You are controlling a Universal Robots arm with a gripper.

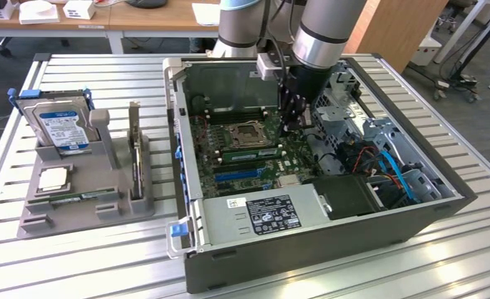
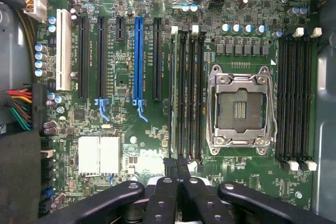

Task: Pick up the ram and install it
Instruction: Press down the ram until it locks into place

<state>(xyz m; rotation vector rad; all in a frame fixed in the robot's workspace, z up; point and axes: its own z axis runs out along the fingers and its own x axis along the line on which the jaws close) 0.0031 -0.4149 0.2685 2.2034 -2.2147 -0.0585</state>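
My gripper [image 1: 291, 128] hangs inside the open computer case [image 1: 191, 205], over the motherboard [image 2: 126, 77], just to the exterior view's right of the CPU socket [image 1: 243, 132]. Its black fingers [image 2: 169, 182] are shut against each other with nothing visible between them. A thin green ram stick [image 1: 252, 152] stands on edge in a memory slot beside the socket. In the wrist view it appears as a pale line [image 2: 173, 93] along the slot, and my gripper [image 2: 177, 167] sits over one end of it. I cannot tell whether they touch.
A grey rack [image 1: 78, 215] at the exterior view's left holds a hard drive [image 1: 60, 128], an upright expansion card [image 1: 134, 149] and a narrow green board [image 1: 80, 197] standing on edge. Cables and drive cages [image 1: 378, 162] crowd the case's right side. The power supply [image 1: 262, 215] sits at the front.
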